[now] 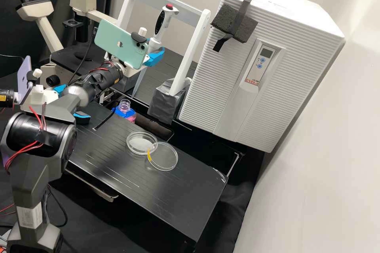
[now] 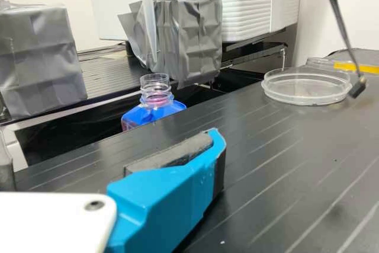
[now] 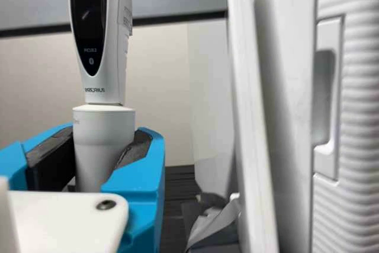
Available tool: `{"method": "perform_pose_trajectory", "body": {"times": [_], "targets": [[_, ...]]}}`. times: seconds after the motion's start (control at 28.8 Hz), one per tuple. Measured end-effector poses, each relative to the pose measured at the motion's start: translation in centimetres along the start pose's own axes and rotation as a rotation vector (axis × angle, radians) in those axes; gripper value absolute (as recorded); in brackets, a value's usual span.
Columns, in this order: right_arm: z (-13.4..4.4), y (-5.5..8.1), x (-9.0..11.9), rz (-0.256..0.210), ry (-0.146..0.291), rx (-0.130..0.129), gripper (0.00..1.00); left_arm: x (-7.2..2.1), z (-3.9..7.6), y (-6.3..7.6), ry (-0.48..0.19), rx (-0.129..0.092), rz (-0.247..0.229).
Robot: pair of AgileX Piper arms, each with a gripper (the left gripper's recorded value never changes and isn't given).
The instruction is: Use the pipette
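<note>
since the right gripper (image 3: 102, 161) clamps only the lower barrel of the pipette (image 1: 160, 23), held free in front of the crossbar of the white stand (image 1: 186, 11) at the back edge of the bench (image 1: 166, 197), a slanted lift could snag it there or twist it loose.

Pipette (image 1: 160, 23) glossy white plastic w/ shiny dark panel, petri dish (image 1: 141, 142) & other dish (image 1: 162, 156) clear smooth plastic, bottle (image 1: 126, 110) clear plastic too, bench (image 1: 178, 193) matt black w/ fine grooves, block (image 1: 166, 101) in crinkled matt grey tape, cabinet (image 1: 221, 79) ribbed white plastic, foam pad (image 1: 233, 19) rough black.
</note>
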Motion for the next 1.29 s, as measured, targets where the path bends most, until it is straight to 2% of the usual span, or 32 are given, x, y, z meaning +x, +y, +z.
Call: {"method": "perform_pose_trajectory", "body": {"times": [0.17,0.45,0.83,1.08,1.29], "targets": [[-0.3,0.4,-0.2,0.013,0.008,0.005,0.00,0.00,0.0,0.0,0.000,0.000,0.000],[-0.6,0.1,-0.4,0.002,0.015,0.012,0.00,-0.02,-0.3,0.1,0.009,-0.001,0.003],[-0.7,-0.6,-1.2,-0.027,0.019,0.001,0.00,0.23,-0.4,0.1,0.007,0.004,0.002],[-0.4,-1.5,-1.7,-0.058,0.013,-0.009,0.00,0.26,-0.4,0.1,0.007,0.004,0.003],[-0.6,-1.6,-1.9,-0.056,0.020,-0.012,0.00,0.27,-0.4,0.1,0.005,0.004,0.002]]}}
